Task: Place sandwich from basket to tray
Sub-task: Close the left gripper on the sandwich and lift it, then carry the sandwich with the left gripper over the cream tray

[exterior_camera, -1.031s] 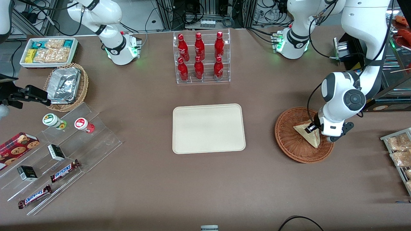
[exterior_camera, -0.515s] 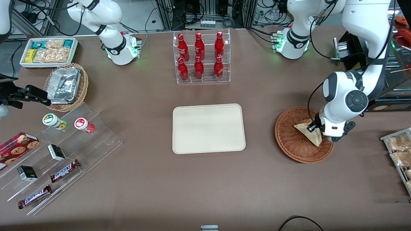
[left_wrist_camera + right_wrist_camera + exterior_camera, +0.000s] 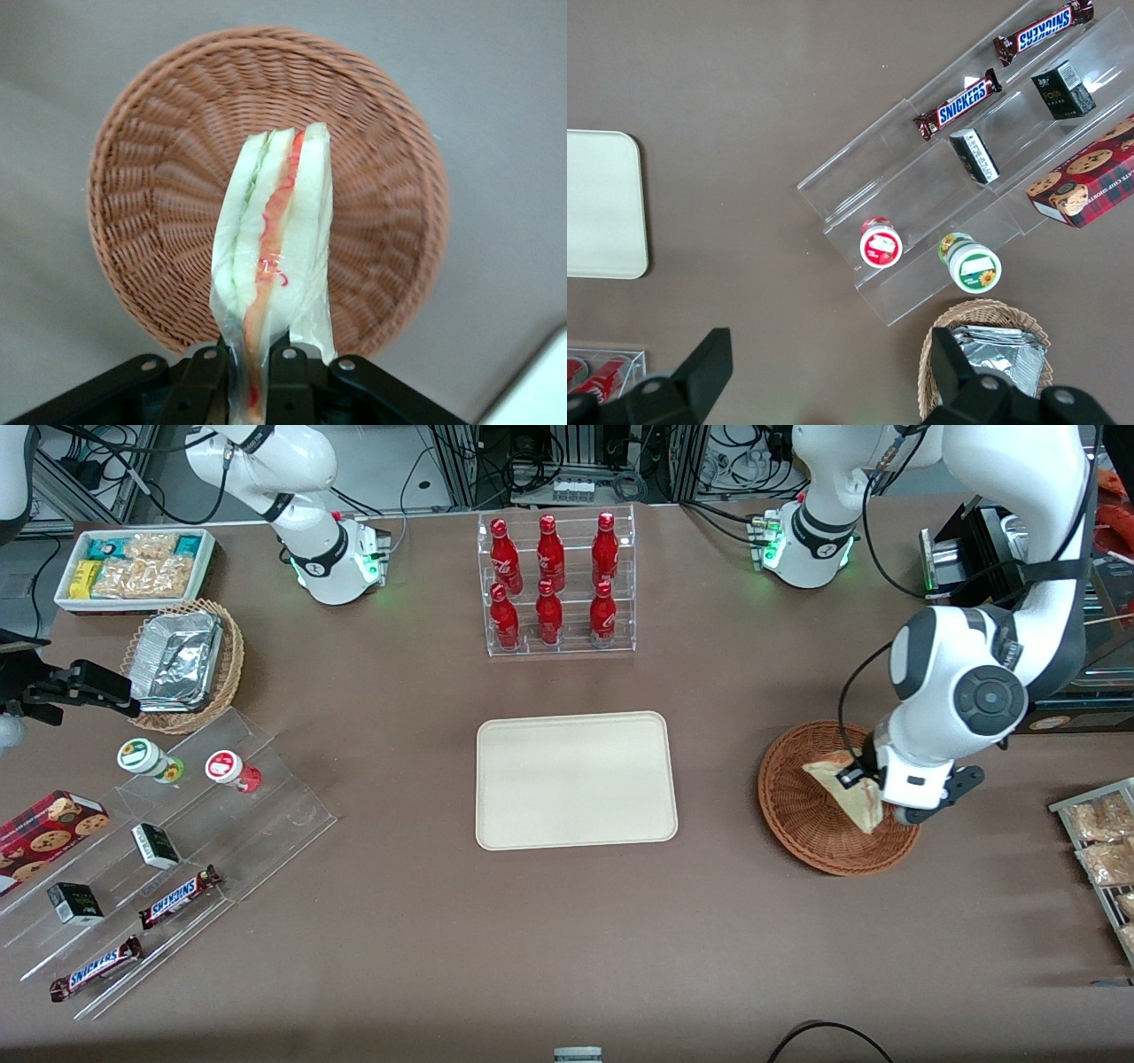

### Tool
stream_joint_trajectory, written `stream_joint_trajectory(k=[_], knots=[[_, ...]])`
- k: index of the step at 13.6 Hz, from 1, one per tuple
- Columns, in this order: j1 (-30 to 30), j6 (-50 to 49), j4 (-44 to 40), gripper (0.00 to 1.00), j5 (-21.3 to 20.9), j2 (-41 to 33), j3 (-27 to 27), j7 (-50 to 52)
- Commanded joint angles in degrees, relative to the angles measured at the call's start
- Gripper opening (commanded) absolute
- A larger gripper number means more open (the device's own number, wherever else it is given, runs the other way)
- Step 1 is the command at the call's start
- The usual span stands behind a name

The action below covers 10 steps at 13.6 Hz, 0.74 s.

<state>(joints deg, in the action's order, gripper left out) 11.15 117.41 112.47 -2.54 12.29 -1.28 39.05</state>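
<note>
- My gripper (image 3: 257, 376) hangs above the basket (image 3: 159, 177), its jaws clenched on one corner of the sandwich (image 3: 270, 257), which dangles clear of the weave.
- The grip takes only the narrow end of the wedge, through its clear wrap; I judge the slick film could slide between my fingers (image 3: 202, 376) if I swing hard.
- Pinched this tight, the soft bread could squash, or the red and green filling squeeze out of the cut edge.
- Seen from the front, the sandwich (image 3: 846, 790) hangs low over the basket (image 3: 797, 815); a sideways move could clip the rim.
- Farther toward the parked arm's end of the worktop (image 3: 567, 939), the tray (image 3: 576, 779) lies bare; releasing early would drop the wedge short of it.
</note>
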Motion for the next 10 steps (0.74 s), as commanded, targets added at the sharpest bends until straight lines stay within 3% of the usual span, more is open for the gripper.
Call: stream_joint_trajectory(k=[1, 5, 10], knots=[[5.44, -2.8, -2.95, 0.0, -0.71, 0.36, -0.56, -1.96], [14.41, -2.8, -6.72, 0.0, -0.53, 3.17, -0.47, -1.87], [27.06, -3.76, -19.01, 0.0, -0.62, 13.87, -0.56, 3.64]])
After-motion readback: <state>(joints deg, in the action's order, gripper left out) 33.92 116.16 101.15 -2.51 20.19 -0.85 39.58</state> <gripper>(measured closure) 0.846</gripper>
